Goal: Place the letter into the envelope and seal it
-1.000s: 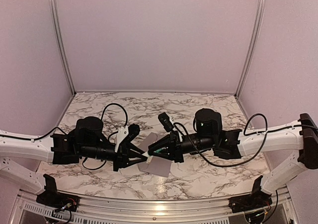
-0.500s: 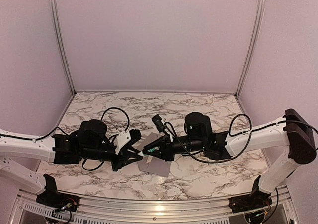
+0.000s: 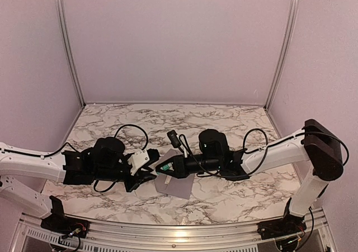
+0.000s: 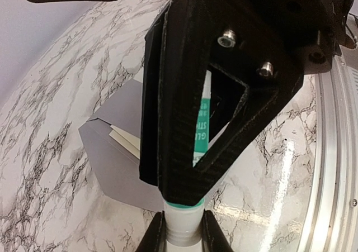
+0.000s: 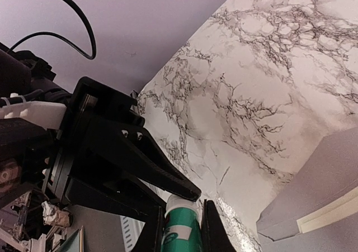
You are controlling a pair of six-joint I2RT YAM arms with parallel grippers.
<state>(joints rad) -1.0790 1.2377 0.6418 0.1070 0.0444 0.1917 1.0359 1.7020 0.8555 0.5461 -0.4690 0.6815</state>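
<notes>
Grey envelope (image 3: pixel 178 189) lies on marble-veined table (image 3: pixel 168 118) between lilac walls (image 3: pixel 179 39)

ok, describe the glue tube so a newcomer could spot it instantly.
Start at the white-and-grey marble table, then find the flat grey paper envelope near its front middle. Over its left edge, a small green-and-white tube is held at either end by two sets of black jaws. It is the only green, round thing there.
</notes>
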